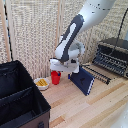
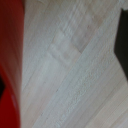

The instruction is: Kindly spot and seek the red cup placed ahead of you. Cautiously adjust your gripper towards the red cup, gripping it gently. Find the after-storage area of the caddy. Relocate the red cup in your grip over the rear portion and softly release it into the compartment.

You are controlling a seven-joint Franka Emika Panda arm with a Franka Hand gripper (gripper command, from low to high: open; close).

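Observation:
The red cup stands on the wooden table beside a small bowl. My gripper, a white block on the white arm, hangs right over the cup, one dark finger at the cup's rim, the other out to the right of the cup. I cannot tell whether the fingers touch the cup, but they stand wide apart. In the wrist view the red cup is a close, blurred red mass at the picture's edge, and no finger shows clearly. The black caddy stands at the exterior view's lower left, its dividing wall splitting it into two sections.
A small bowl with yellow contents sits between the cup and the caddy. A dark-blue flat case lies to the exterior view's right of the cup. A toaster oven and a wire rack stand at the right. A reed screen backs the table.

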